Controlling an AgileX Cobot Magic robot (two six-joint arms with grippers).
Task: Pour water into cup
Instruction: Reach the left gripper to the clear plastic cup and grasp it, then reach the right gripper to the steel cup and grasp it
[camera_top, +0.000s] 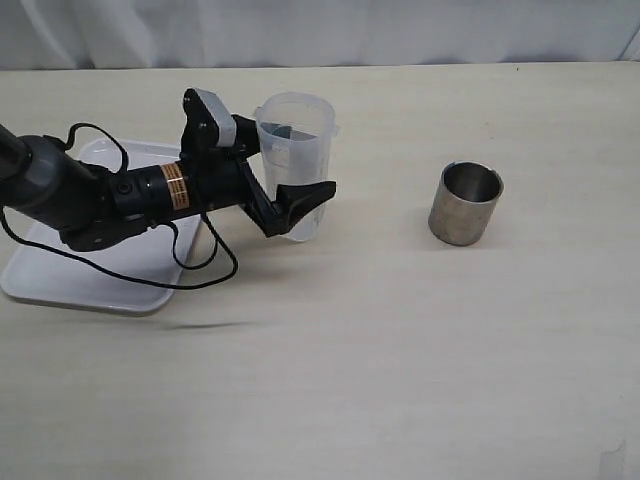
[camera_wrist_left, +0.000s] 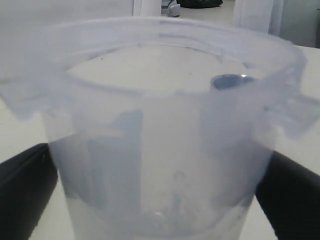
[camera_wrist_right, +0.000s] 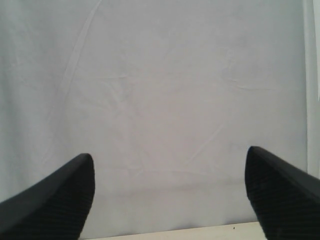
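translucent beaker (camera_wrist_left: 160, 125) upright on counter (camera_top: 400, 350), left pincer (camera_wrist_left: 157, 192) released, fingers (camera_wrist_left: 25, 195) straddling it; steel cup (camera_top: 466, 203) upright, well apart from beaker; right pincer (camera_wrist_right: 170, 190) released, fingers spread.

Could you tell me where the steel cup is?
Exterior view: the steel cup stands right of centre on the table, well apart from the plastic beaker.

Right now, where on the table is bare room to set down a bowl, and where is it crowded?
Free: the wide patch between the plastic beaker and the steel cup, and the whole strip of table nearer the camera than both. Crowded: the left side, where the arm lies over the white tray and the left hand straddles the beaker.
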